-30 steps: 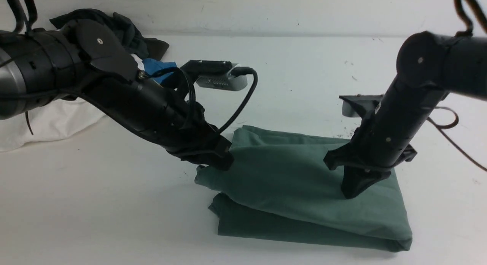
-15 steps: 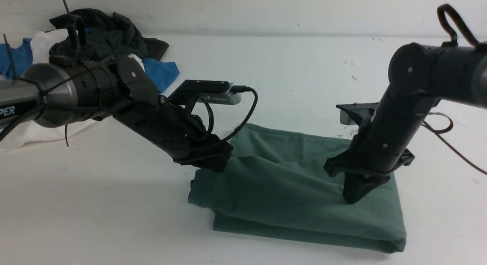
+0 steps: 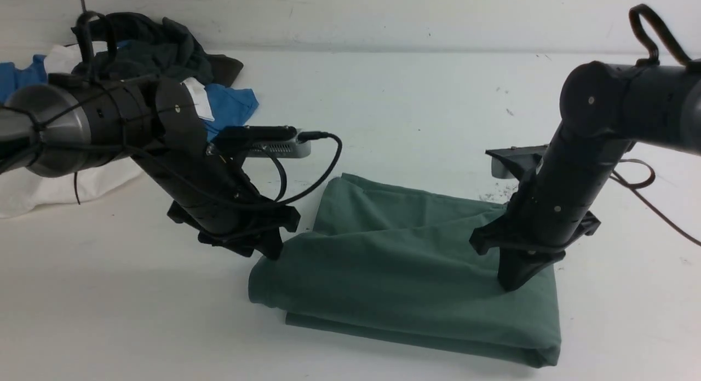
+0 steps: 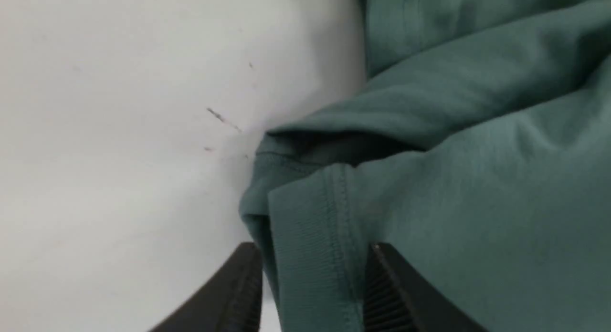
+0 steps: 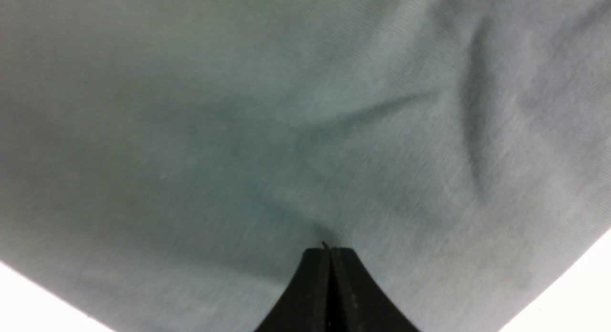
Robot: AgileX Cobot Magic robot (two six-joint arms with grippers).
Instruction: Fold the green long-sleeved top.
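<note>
The green long-sleeved top (image 3: 405, 271) lies folded in layers on the white table (image 3: 416, 102), right of centre. My left gripper (image 3: 272, 250) is at the top's near left corner. Its jaws stand open, and a ribbed hem (image 4: 310, 236) runs loosely between the fingers (image 4: 241, 284), with a gap on one side. My right gripper (image 3: 512, 282) is shut, and its closed tip presses down on the top's right part. In the right wrist view the closed tip (image 5: 329, 250) rests on smooth green cloth (image 5: 286, 108). Neck, label and logo are hidden.
A pile of dark garments (image 3: 159, 41) sits at the back left by the wall. Beside it are a blue garment (image 3: 233, 104) and a white cloth (image 3: 55, 186) under my left arm. A cable (image 3: 641, 178) trails from my right arm.
My left gripper has opened and drawn back to the left and nearer, and the top's left corner has spread that way. The right gripper has stayed pressed on the cloth.
</note>
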